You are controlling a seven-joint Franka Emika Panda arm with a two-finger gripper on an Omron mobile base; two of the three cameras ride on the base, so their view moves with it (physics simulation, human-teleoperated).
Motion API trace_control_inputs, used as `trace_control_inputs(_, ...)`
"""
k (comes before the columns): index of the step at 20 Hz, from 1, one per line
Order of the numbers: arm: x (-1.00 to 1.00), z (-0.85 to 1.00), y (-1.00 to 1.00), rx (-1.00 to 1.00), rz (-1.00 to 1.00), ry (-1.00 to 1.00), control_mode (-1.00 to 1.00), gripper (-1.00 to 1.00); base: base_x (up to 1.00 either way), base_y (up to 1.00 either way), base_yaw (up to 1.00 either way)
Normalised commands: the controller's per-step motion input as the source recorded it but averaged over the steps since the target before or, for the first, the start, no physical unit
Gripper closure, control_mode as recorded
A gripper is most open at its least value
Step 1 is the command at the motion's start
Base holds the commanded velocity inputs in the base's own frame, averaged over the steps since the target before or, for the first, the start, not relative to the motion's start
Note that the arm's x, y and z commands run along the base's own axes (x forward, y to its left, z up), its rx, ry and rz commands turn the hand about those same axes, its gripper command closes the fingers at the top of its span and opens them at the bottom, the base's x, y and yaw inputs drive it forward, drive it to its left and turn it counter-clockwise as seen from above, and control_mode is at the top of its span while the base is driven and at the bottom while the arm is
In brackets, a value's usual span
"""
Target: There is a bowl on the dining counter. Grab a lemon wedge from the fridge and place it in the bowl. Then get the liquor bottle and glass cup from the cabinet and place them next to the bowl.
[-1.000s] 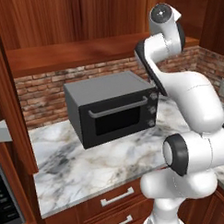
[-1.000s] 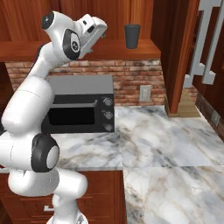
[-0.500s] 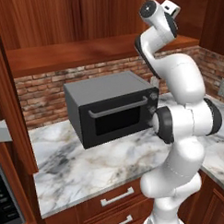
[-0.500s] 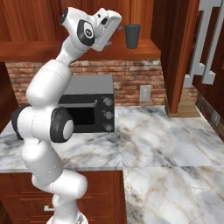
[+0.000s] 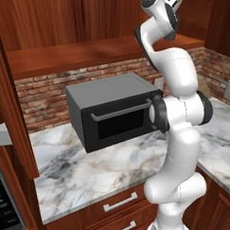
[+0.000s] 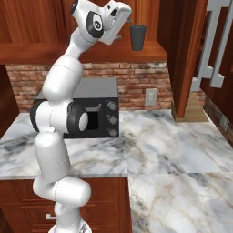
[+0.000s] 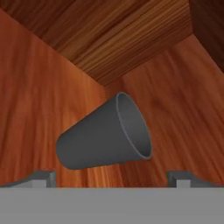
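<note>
The glass cup [image 6: 138, 37] is a dark grey tapered cup standing upright on the open wooden cabinet shelf [image 6: 91, 52] above the microwave. My gripper [image 6: 127, 22] is raised to shelf height just left of the cup and points at it. In the hand view the cup [image 7: 105, 135] lies straight ahead, turned on its side by the rolled camera. My gripper [image 7: 113, 177] is open, with the cup beyond its fingertips [image 7: 43, 177], which touch nothing. The bowl, lemon wedge and liquor bottle are out of view.
A black microwave [image 5: 112, 112] sits on the marble wall counter [image 6: 150, 145] under the shelf, against a brick backsplash [image 6: 150, 77]. A wooden post [image 6: 182, 54] and long grey vertical handles [image 6: 214, 45] stand to the right. The cabinet's side wall is close behind the cup.
The arm has straightened upward and the hand has swung up and right toward the cup. The jaws have stayed open and the cup has not moved.
</note>
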Motion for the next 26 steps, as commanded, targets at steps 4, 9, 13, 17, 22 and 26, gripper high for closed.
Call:
trace_control_inputs(4, 0.16, 0.03, -0.1, 0.0, 0.05, 0.13, -1.0, -1.0, 0.0, 0.0, 0.0)
trace_control_inputs(9, 0.16, -0.21, -0.05, 0.0, 0.11, 0.11, -1.0, -1.0, 0.0, 0.0, 0.0)
trace_control_inputs(13, 0.17, -0.28, -0.06, 0.0, 0.11, 0.03, -1.0, -1.0, 0.0, 0.0, 0.0)
trace_control_inputs(17, 0.09, -0.25, -0.19, 0.0, 0.12, 0.0, -1.0, -1.0, 0.0, 0.0, 0.0)
trace_control_inputs(22, 0.19, -0.3, -0.19, 0.0, 0.12, 0.0, -1.0, -1.0, 0.0, 0.0, 0.0)
trace_control_inputs(26, 0.28, -0.28, -0.09, 0.0, 0.1, 0.0, -1.0, -1.0, 0.0, 0.0, 0.0)
